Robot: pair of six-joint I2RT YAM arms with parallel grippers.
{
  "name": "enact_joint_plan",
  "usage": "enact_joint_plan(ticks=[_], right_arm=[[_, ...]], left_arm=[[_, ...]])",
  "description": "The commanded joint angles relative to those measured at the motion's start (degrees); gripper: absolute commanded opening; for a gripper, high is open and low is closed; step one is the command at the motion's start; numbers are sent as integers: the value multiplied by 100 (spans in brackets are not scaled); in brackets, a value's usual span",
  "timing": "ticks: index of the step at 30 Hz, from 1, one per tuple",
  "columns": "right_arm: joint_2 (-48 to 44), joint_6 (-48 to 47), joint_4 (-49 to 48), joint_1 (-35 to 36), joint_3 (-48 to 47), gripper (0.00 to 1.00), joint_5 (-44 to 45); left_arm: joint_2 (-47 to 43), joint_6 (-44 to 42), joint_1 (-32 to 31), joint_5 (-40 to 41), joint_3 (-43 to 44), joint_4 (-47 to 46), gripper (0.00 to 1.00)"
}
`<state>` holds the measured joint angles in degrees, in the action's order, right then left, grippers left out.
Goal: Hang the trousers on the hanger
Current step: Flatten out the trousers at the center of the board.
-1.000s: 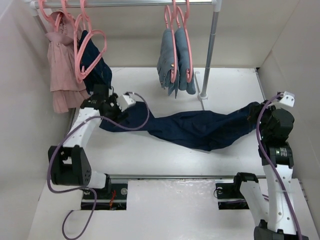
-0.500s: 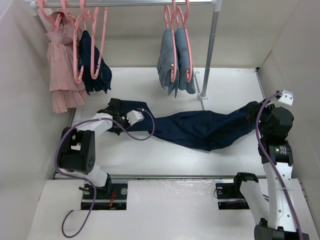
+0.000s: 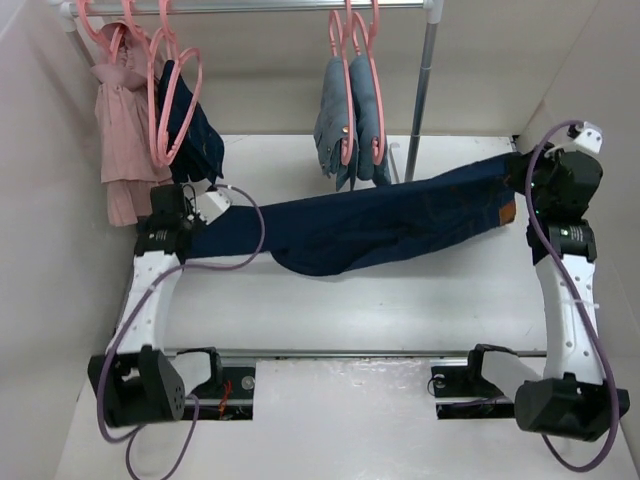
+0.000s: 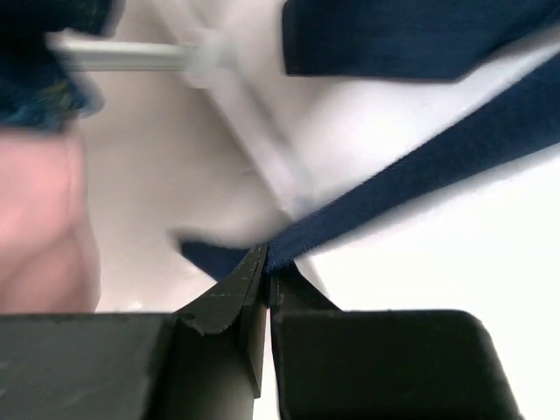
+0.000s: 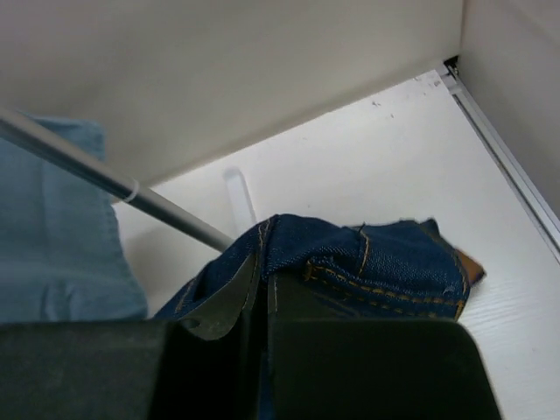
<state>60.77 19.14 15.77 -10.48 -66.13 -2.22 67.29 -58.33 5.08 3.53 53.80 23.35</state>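
Top view: the trousers are stretched in a long band across the table, from the left arm's end up to the right arm's. Tan patch sits near the right end. The middle sags a little. Hard to say from above whether that belly touches the table.

Left gripper: jaws pinched together on a thin edge of the navy denim, seen in its wrist view. Picture there is blurred.

Right gripper: jaws closed on the bunched waistband, orange-brown stitching just beside the fingers.

The hanger: pink loop on the rail at far left, well apart from the trousers' middle, above the left gripper. More pink hangers share the rail.

Around it:
- pink garment at the far left end of the rail.
- small dark navy garment draped in a hanger loop just beside the hanger, directly over the left arm's end.
- light blue jeans hang mid-rail, their lower ends close behind the trousers' upper edge.
- rail's upright pole stands behind the trousers, right of the blue jeans.
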Motion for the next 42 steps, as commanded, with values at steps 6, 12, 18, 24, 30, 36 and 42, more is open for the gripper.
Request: enact_joint_plan(ticks=[6, 12, 18, 24, 30, 36, 42], right_arm=[[-1619, 1606, -1058, -323, 1591, 0, 1521], [-3866, 4532, 1455, -323, 3544, 0, 3927], [-4619, 4951, 1956, -323, 3774, 0, 5178], [-3740, 7039, 3395, -323, 3712, 6, 5801], [-4125, 7781, 3557, -323, 3783, 80, 6127], [-3811, 5906, 2610, -323, 3178, 95, 6436], [-3011, 2143, 544, -323, 2842, 64, 5187]], left_arm=[[-787, -461, 168, 1466, -1564, -375, 0], [-937, -408, 221, 1466, -2303, -16, 0], [-989, -513, 221, 1388, -2270, 476, 0], [-1199, -890, 98, 957, -2356, 1548, 10], [-1517, -1102, -60, 1281, -3025, 2269, 37], [-1569, -997, -60, 1186, -2376, 2551, 37], [-1464, -707, -60, 291, -1276, 1923, 48]])
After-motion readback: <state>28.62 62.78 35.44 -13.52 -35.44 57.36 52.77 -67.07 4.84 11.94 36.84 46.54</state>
